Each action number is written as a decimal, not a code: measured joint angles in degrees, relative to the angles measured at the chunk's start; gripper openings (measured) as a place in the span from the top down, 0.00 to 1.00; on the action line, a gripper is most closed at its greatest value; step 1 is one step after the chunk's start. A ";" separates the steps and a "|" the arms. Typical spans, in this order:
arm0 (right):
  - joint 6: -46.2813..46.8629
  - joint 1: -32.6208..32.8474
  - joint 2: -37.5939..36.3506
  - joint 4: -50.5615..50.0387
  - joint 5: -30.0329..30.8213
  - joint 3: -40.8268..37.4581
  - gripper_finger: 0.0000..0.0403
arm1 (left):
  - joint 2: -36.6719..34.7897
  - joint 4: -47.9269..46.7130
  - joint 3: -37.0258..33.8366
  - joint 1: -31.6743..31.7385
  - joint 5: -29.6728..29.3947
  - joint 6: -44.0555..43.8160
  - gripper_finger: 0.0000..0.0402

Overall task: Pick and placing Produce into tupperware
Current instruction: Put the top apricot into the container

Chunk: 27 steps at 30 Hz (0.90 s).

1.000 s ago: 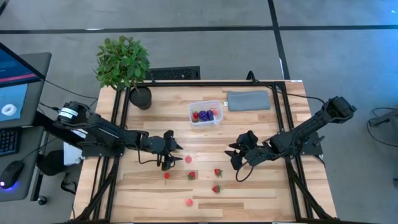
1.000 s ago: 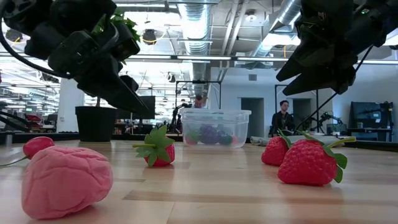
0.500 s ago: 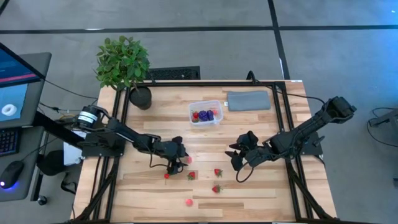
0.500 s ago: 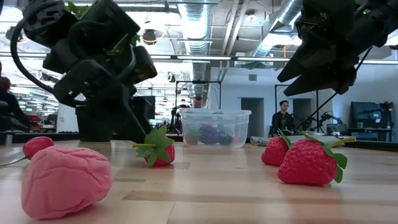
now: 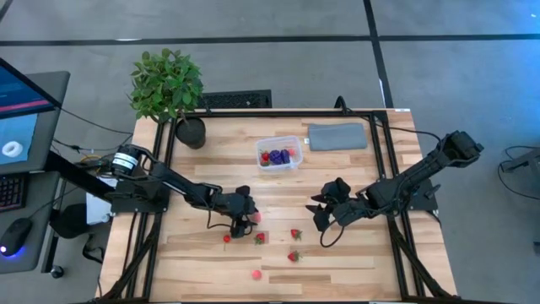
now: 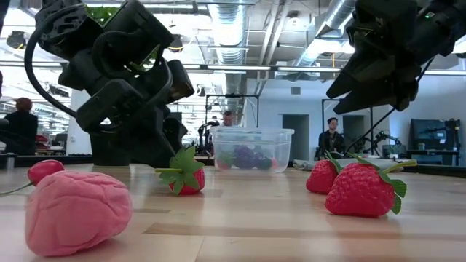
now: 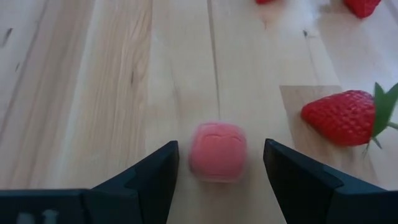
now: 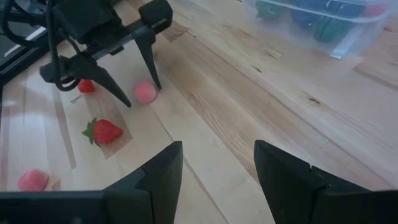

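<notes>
pink lump up front: a wrinkly, brain-looking pink piece (image 6: 76,220) fills the lower left of the low view, sitting on the wooden table (image 6: 291,225). A small red round piece (image 6: 44,170) sits just behind it, far left.

strawberries: a big red one with a green top (image 6: 362,191) is at lower right of the low view, with a second one (image 6: 321,176) touching it from behind. One more with splayed green leaves (image 6: 186,175) is left of centre. From above, the loose pieces are scattered across the lower middle of the frame.

left gripper: the left gripper (image 7: 219,163) is down low at the table with its fingers spread either side of a small pink rounded piece (image 7: 217,151) (not pinching it, there's a gap on each side). A strawberry (image 7: 343,117) lies at right in that wrist view. In the high view this gripper (image 5: 246,214) is a bit left of centre.

right gripper: the right gripper (image 5: 321,218) hangs right of centre in the high view, well apart from the fruit, fingers parted and nothing between them.

tupperware: clear, low-walled box with rounded corners (image 5: 279,154), above centre in the high view. It has red, dark purple and green bits inside (looks hazy through the plastic in the low view (image 6: 252,149)).

far stuff: grey pad (image 5: 337,136) just right of the box, leafy potted plant (image 5: 167,84) at upper left.
</notes>
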 joint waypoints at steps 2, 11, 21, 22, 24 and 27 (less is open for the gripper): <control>0.00 -0.05 0.00 -0.07 0.03 0.00 0.45 | -0.01 -0.31 0.00 0.00 -0.84 -0.16 0.43; 0.00 -0.07 0.00 0.01 0.21 0.00 0.45 | -0.02 -0.59 0.00 0.00 -2.09 -0.88 0.47; 0.02 -0.07 0.00 0.06 0.36 0.00 0.45 | -0.04 -0.71 0.00 0.02 -2.52 -2.02 0.69; 0.02 -0.07 0.00 0.06 0.36 0.00 0.45 | -0.04 -0.71 0.00 0.02 -2.51 -2.10 0.70; 0.02 -0.07 0.00 0.06 0.36 0.00 0.45 | -0.05 -0.69 -0.02 0.02 -2.49 -2.35 0.72; 0.04 -0.07 0.00 0.06 0.36 0.00 0.45 | -0.07 -0.55 -0.04 0.02 -2.48 -2.62 0.73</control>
